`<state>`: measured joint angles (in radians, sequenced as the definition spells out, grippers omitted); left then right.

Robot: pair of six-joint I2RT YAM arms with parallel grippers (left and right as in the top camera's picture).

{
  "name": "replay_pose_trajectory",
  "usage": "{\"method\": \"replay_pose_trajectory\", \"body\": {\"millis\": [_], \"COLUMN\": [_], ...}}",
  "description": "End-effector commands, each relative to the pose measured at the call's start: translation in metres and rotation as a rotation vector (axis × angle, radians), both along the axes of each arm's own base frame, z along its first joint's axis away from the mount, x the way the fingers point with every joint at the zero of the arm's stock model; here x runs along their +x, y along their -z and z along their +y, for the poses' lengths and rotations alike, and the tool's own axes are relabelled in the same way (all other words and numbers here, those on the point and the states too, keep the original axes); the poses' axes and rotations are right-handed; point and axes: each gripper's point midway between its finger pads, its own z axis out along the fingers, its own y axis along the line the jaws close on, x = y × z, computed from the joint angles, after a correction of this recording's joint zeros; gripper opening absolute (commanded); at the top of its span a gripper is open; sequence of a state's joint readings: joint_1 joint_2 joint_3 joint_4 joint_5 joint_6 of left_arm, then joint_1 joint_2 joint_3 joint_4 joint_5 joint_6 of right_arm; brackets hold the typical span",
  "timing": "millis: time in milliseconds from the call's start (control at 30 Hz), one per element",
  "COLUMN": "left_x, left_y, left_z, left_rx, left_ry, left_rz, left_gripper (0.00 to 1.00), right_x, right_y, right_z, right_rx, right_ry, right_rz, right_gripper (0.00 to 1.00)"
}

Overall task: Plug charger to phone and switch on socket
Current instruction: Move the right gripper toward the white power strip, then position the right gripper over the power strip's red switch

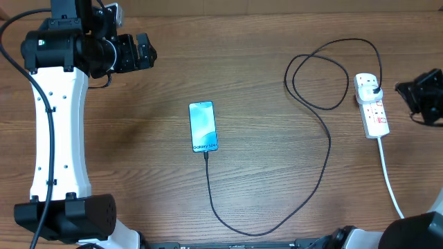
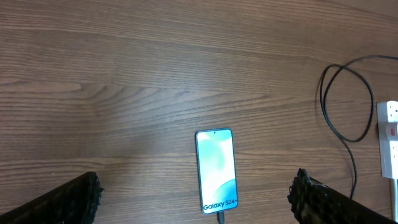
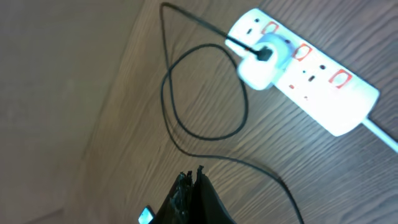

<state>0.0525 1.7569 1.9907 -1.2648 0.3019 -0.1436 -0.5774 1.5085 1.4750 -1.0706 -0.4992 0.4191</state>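
Observation:
The phone [image 1: 203,126] lies flat mid-table, its light blue screen up. The charger's thin black cable [image 1: 322,149] runs from the phone's near end, curves right, loops and ends at a plug [image 1: 372,86] seated in the white socket strip [image 1: 377,117] at the right. My left gripper [image 1: 151,52] hangs open at the far left, high above the table; in the left wrist view the phone [image 2: 217,169] lies below between its fingers [image 2: 78,200]. My right gripper [image 1: 408,90] is just right of the strip, shut on nothing [image 3: 194,177], with the socket strip [image 3: 311,74] beyond it.
The strip's thick white cord [image 1: 389,180] runs toward the table's near right edge. The cable forms a loose loop [image 1: 318,79] left of the strip. The left arm's white body [image 1: 59,138] stands along the left side.

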Motion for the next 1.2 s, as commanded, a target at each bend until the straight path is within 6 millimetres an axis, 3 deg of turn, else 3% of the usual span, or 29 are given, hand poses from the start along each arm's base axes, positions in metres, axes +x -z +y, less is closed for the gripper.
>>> {"method": "replay_pose_trajectory", "body": {"millis": [0,633,867,1167], "left_x": [0.002,0.002,0.002,0.002], "left_y": [-0.001,-0.001,-0.001,-0.001], "left_z": [-0.001,-0.001,-0.001,-0.001], "left_rx": [0.005,0.005,0.005,0.005], "left_ry": [-0.001,-0.001,-0.001,-0.001], "left_rz": [-0.004,-0.004,-0.004,-0.004], "left_gripper": [1.0,1.0,1.0,1.0], "right_x": [0.001,0.045,0.052,0.058], "right_y": [0.012,0.111,0.138,0.176], "right_z": [-0.007,-0.055,-0.08,-0.088], "right_rx": [0.045,0.217,0.264,0.291], "right_ry": [0.008,0.078,0.171,0.191], "right_rz": [-0.033,0.02,0.026,0.059], "right_gripper": [0.04,0.04,0.04,0.04]}}
